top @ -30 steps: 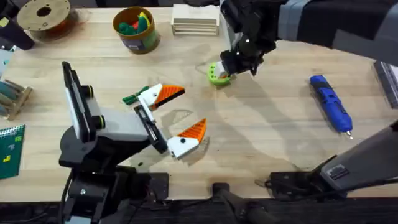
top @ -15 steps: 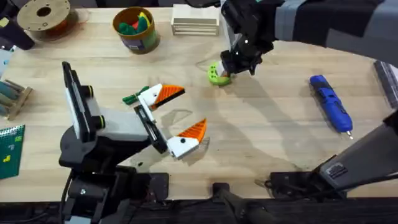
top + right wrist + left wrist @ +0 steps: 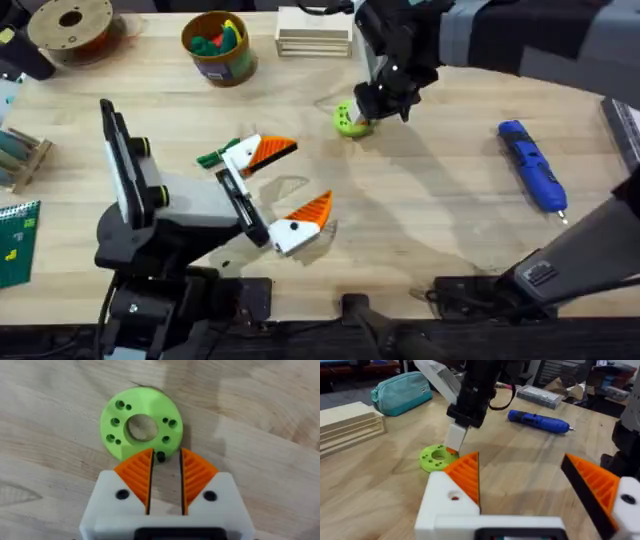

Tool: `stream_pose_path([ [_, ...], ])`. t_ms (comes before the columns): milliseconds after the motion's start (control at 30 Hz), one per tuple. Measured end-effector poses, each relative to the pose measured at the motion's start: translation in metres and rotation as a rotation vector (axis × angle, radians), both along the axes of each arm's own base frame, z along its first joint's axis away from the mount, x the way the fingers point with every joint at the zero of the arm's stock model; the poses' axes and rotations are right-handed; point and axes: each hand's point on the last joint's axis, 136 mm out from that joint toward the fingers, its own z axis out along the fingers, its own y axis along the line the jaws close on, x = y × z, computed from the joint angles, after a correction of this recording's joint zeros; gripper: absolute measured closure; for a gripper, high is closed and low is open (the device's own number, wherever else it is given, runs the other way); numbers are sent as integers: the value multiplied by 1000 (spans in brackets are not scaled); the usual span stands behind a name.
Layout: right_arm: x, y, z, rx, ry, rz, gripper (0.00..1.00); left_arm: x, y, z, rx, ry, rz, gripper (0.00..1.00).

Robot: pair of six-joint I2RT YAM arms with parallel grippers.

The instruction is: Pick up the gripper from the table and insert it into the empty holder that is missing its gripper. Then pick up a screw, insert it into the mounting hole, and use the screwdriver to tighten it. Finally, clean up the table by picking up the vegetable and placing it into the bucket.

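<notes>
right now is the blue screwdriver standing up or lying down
Lying down. The screwdriver rests flat on the table in the overhead view, its metal bit pointing toward the near edge, with neither arm touching it.

Pale matt wooden table [image 3: 440, 200], glossy blue plastic screwdriver [image 3: 532, 166], matt green plastic ring [image 3: 141, 426]

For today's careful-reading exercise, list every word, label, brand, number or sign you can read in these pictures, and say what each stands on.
No text can be read in these pictures.
The bucket has a green label band; its print is too small to read.
The green card at the table's left edge bears yellow marks, too blurred to read.
The screwdriver shows no legible brand or marking.
</notes>
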Motion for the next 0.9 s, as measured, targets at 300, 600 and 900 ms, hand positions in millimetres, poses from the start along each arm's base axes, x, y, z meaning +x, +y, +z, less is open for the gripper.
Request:
stream_pose_path([
  [300, 0, 1, -4, 0, 6, 0, 767, 0, 0, 0, 0, 0, 0, 15],
  [600, 1, 1, -4, 0, 3, 0, 982, 0, 0, 0, 0, 0, -1, 16],
  [900, 1, 1, -4, 1, 4, 0, 992, 0, 0, 0, 0, 0, -1, 15],
])
